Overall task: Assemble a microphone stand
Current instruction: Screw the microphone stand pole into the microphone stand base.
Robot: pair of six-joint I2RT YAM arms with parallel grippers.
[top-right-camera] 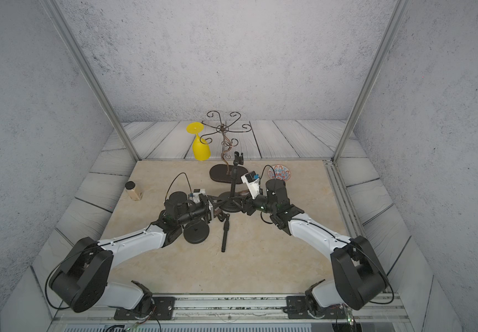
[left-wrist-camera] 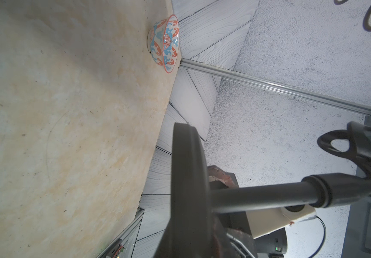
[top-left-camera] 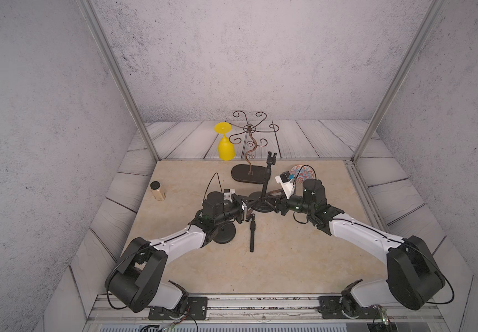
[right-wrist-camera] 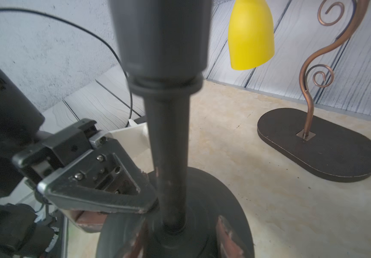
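Clamping the base [top-left-camera: 262,209]: left end effector [top-left-camera: 249,205] — right end effector [top-left-camera: 274,203] parted around pole [top-left-camera: 266,181]; jar [top-left-camera: 157,192] tan-filled.

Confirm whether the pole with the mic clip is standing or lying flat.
Standing, leaning slightly: the pole rises from the round base held above the table, clip on top. A second pole lies flat nearby.

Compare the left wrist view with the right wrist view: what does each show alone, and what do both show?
Left wrist only: the patterned bowl and the stand's top clip. Right wrist only: the yellow glass, the rack's oval foot and the left pincer. Both: the black pole rising from its round base.
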